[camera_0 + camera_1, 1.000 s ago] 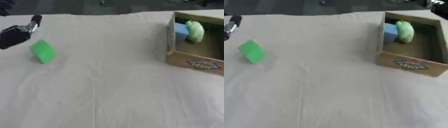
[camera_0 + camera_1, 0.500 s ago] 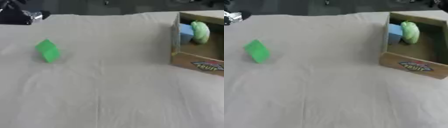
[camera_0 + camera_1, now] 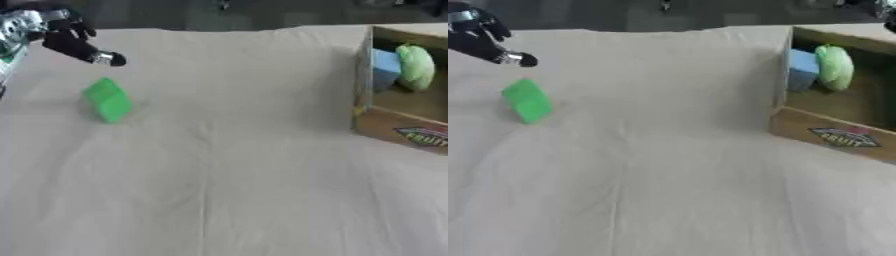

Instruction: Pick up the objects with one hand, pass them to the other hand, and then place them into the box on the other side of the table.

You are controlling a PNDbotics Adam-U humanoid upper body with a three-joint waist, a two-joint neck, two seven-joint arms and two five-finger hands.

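Note:
A green block point(image 3: 107, 100) lies tilted on the white cloth at the left. My left hand point(image 3: 63, 39) hangs at the upper left, above and behind the block and apart from it. Its dark fingers point(image 3: 490, 49) stretch down to the right, one with a silver band behind its dark tip, and hold nothing. At the right edge stands an open cardboard box point(image 3: 395, 129) with a printed label on its front. Inside it lie a light blue block point(image 3: 383, 68) and a rounded green object point(image 3: 415, 66). My right hand shows at the top right corner of the right eye view.
The white cloth point(image 3: 219, 170) covers the whole table, with creases running down the middle. Beyond the far edge the floor is dark. The box's near wall rises above the cloth on the right.
My left hand came down lower while moving across above the table. The whole picture drifted slightly right, so the camera moved. Block and box stayed put.

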